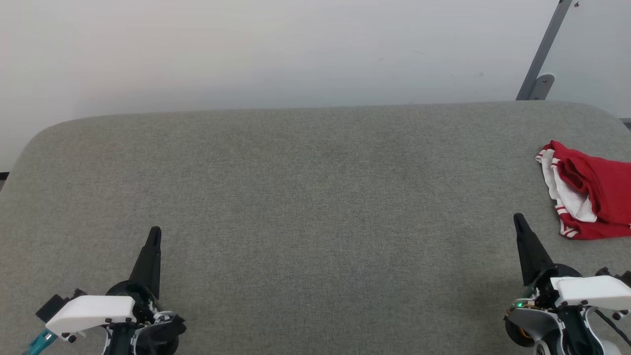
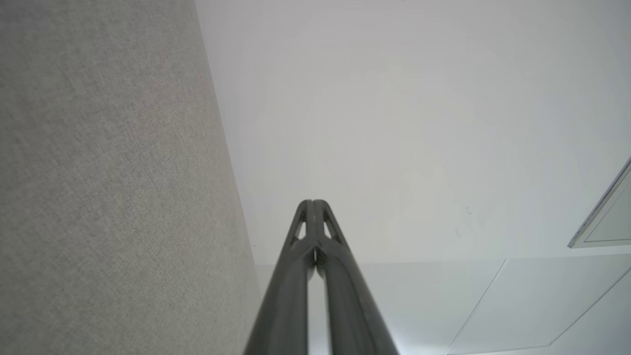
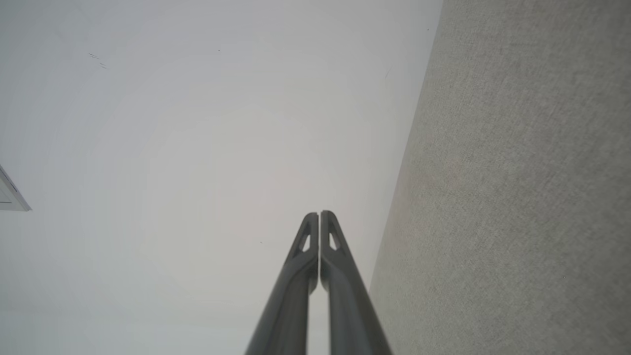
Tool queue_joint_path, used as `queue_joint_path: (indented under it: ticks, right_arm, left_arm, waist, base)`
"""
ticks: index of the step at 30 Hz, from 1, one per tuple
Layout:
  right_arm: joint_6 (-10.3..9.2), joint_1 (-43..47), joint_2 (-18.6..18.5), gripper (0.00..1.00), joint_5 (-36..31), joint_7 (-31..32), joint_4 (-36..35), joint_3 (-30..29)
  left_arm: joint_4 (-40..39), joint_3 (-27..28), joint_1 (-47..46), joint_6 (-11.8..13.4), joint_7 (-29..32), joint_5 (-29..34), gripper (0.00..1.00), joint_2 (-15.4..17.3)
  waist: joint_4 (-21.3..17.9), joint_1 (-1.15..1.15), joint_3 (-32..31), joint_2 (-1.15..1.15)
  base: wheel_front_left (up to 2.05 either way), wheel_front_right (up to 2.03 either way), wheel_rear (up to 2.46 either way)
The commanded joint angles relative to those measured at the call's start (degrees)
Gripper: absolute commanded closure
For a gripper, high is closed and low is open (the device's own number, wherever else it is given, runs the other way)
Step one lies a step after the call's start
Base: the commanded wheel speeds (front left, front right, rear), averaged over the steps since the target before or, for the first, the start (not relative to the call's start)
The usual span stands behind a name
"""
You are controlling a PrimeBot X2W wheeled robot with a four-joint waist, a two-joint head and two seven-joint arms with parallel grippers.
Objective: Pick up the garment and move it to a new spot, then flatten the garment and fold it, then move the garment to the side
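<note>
left gripper [image 1: 155, 231] raised at the near left of the table [image 1: 315, 197], jaws pressed together on nothing, pointing away toward the far edge. same closed, empty state in the left wrist view, with grey table cloth along one side and a pale wall [image 2: 394, 123] beyond. right gripper [image 1: 517, 218] raised at the near right, jaws likewise together and empty, also seen meeting in the right wrist view.

further out, the garment [image 1: 599, 195] on the table's right side, just beyond and to the right of the right gripper, apart from it, partly cut off by the picture edge. bunched rather than spread: red body doubled over, white sleeve fabric and a red-and-white striped hem showing, chest lettering hidden.

step in hand not settled: fits a loose bundle waiting to be lifted, and equally a roughly folded shirt set at the side. sound for either: jaws held clear of the cloth, no brushing or dragging across the striped hem.

striped sleeve end facing left, toward the table's middle. visible left edge running near to far. true long axis impossible to tell, with the rest out of frame.
</note>
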Motion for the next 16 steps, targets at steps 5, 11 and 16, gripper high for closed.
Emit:
queue_joint_path:
  ticks: [5, 11, 16]
  right_arm:
    - [0.0, -0.3, 0.1, 1.0, 0.2, 0.1, 0.1, 0.0]
    - [0.0, -0.3, 0.1, 1.0, 0.2, 0.1, 0.1, 0.0]
    - [0.0, -0.3, 0.1, 1.0, 0.2, 0.1, 0.1, 0.0]
  left_arm:
    - [0.0, 0.2, -0.7, -0.3, 0.2, -0.1, 1.0, 0.0]
    - [0.0, 0.2, -0.7, -0.3, 0.2, -0.1, 1.0, 0.0]
    - [0.0, 0.2, -0.7, -0.3, 0.2, -0.1, 1.0, 0.0]
  waist:
    - [0.0, 0.0, 0.0, 0.0]
    - [0.0, 0.0, 0.0, 0.0]
    - [0.0, 0.0, 0.0, 0.0]
  base:
    - [0.0, 0.0, 0.0]
    - [0.0, 0.0, 0.0]
    - [0.0, 0.0, 0.0]
